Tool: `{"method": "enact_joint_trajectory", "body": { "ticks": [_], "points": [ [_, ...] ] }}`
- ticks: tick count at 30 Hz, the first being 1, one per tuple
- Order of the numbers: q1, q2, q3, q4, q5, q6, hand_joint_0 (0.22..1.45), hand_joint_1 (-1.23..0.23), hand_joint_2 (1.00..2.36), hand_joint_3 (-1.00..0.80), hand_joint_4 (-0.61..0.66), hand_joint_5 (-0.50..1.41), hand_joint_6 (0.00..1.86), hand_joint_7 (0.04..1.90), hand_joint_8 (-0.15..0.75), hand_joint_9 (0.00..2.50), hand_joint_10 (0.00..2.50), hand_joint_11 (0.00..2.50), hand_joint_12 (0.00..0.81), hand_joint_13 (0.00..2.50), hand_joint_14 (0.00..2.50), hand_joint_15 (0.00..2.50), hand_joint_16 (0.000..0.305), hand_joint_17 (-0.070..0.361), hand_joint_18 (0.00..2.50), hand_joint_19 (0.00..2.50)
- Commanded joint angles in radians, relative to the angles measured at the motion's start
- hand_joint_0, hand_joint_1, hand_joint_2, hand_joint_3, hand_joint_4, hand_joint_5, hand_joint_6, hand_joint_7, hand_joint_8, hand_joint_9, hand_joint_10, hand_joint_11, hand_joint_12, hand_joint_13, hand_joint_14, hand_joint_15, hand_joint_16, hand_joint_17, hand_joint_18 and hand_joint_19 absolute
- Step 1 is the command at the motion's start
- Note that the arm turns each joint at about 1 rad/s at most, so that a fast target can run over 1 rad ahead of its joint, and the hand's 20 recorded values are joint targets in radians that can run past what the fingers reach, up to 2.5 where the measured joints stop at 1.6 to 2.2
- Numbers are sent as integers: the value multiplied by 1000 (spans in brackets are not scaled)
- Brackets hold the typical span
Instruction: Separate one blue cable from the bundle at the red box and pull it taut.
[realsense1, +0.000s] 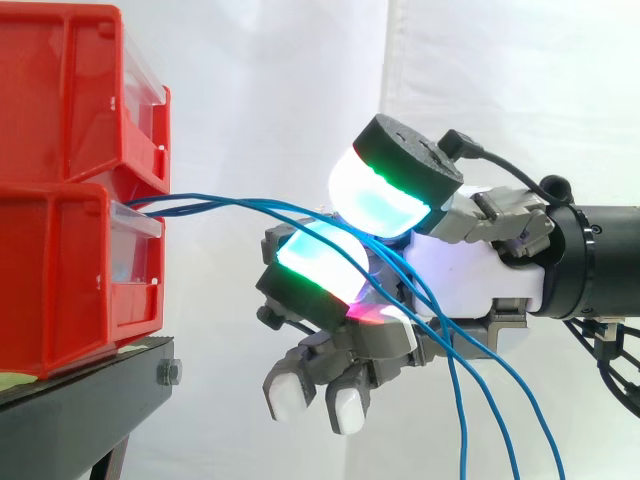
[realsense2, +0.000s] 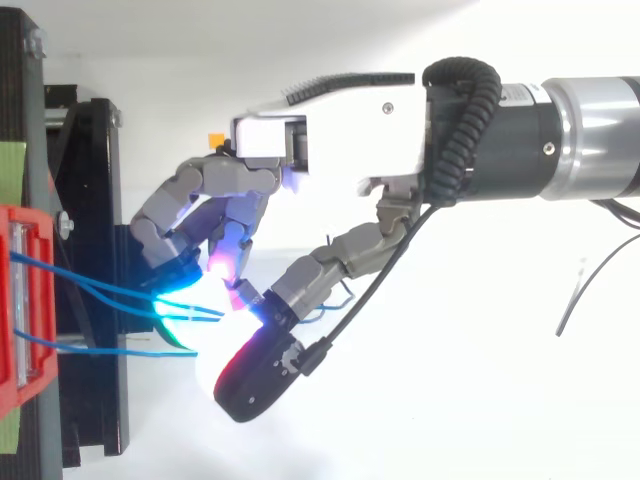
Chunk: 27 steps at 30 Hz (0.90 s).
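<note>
Several thin blue cables (realsense1: 230, 203) come out from between the two stacked red boxes (realsense1: 60, 290) at the left and run right in a slack arc to my hand (realsense1: 470, 275). There they pass between a thick thumb pad (realsense1: 385, 195) glowing white and green and a cyan-green finger pad (realsense1: 315, 262), which close together on them. Behind the pads the cables hang down to the lower right (realsense1: 490, 400). From above, the blue cables (realsense2: 90, 285) leave the red box (realsense2: 25, 300) spread apart and meet at the glowing pads of the hand (realsense2: 340, 120). The other fingers curl downward, holding nothing.
The red boxes sit on a black stand (realsense1: 90, 390) whose edge lies below and left of the hand. A white curtain forms the background. The arm enters from the right, and open space lies under the hand and to its right.
</note>
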Motion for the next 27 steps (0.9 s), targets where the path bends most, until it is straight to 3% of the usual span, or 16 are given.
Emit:
{"method": "enact_joint_trajectory", "body": {
  "ticks": [1,6,9,12,16,18,22,24,27],
  "points": [
    [0,1,0,0,-1,0,463,-626,1000,-500,75,-123,879,1133,343,1213,22,1105,393,717,20,513,55,124,751,684],
    [1,0,0,0,-1,0,568,-537,1000,-500,54,-126,861,1145,308,1201,24,1107,364,698,20,526,48,109,702,723],
    [1,0,0,0,1,1,619,-651,1002,-479,25,-124,849,1189,305,1196,26,1108,357,693,22,530,47,106,689,738],
    [1,1,0,0,-1,1,610,-762,1014,-296,26,-126,848,1247,311,1190,26,1127,359,694,20,535,47,107,693,739],
    [1,0,0,0,1,1,644,-870,1021,-181,11,-140,870,1279,313,1165,26,1126,358,692,21,523,48,108,699,719],
    [1,0,-1,0,1,3,677,-898,1022,-193,-29,-148,881,1295,310,1147,25,1140,357,687,21,516,48,108,704,701],
    [0,0,0,2,-1,6,799,-933,1010,-386,-107,-159,897,1365,302,1133,25,1147,340,667,20,497,47,106,687,669],
    [0,0,0,0,1,6,825,-931,1000,-497,-123,-158,912,1378,304,1133,26,1140,339,682,20,501,46,105,683,666],
    [1,1,0,0,1,3,809,-940,1000,-500,-107,-148,920,1436,303,1165,26,1149,336,705,20,488,46,103,719,624]
  ]
}}
